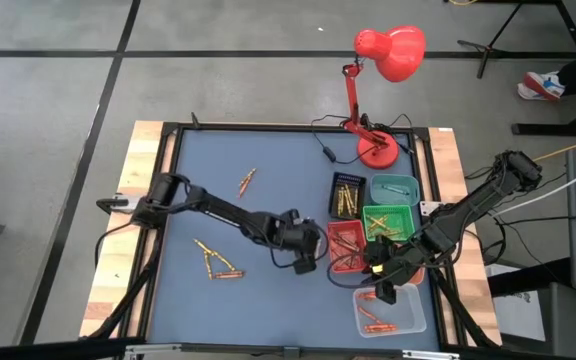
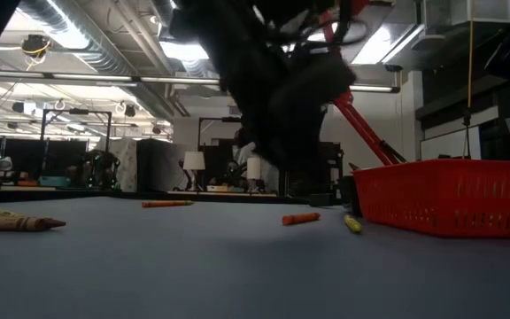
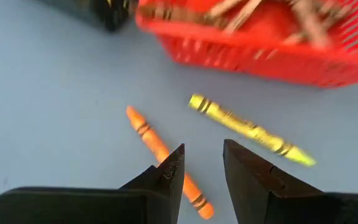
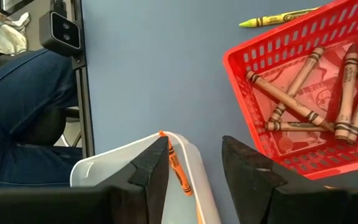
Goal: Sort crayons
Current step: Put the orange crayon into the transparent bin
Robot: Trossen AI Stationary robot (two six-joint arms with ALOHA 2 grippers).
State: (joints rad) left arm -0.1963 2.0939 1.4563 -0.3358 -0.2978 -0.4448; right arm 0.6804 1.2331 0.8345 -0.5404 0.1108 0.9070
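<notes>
An orange crayon (image 3: 160, 152) and a yellow crayon (image 3: 247, 130) lie flat on the blue mat beside the red tray (image 3: 328, 65). My left gripper (image 3: 202, 165) hovers open just above them, also in the high view (image 1: 313, 255), with nothing between its fingers. The red tray (image 4: 272, 134) holds several brownish crayons (image 4: 316, 93). My right gripper (image 4: 194, 165) stands open above the clear tray (image 4: 135, 158), where an orange crayon (image 4: 178, 169) lies. Loose crayons rest on the mat at the left (image 1: 216, 262) and toward the far side (image 1: 246, 181).
A dark tray with yellow crayons (image 1: 346, 195), a teal tray (image 1: 393, 187) and a green tray (image 1: 388, 220) stand beyond the red one. A red desk lamp (image 1: 376, 150) stands at the far edge. A person in jeans (image 4: 17, 106) sits past the table's near edge.
</notes>
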